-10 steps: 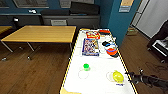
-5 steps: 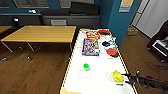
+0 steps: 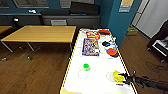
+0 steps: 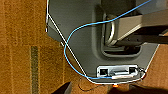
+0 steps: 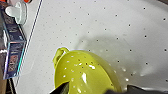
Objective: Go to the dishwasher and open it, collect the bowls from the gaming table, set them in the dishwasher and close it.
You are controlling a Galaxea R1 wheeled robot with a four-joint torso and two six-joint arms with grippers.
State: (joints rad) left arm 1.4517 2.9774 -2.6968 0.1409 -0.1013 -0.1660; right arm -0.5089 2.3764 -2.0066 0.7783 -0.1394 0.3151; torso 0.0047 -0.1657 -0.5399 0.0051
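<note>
The right gripper (image 3: pixel 125 78) reaches in over the table's right edge and touches the yellow-green bowl (image 3: pixel 117 76); I cannot tell whether its fingers grip the rim. That bowl (image 5: pixel 85 72) is glossy plastic with a small loop handle, near the right rim of the white gaming table (image 3: pixel 100 85). The bright green bowl (image 3: pixel 86 66) sits mid-table, well apart. A flat game box (image 3: pixel 90 46) lies further back, its print unreadable. Open wooden floor (image 3: pixel 37 72) runs along the left.
</note>
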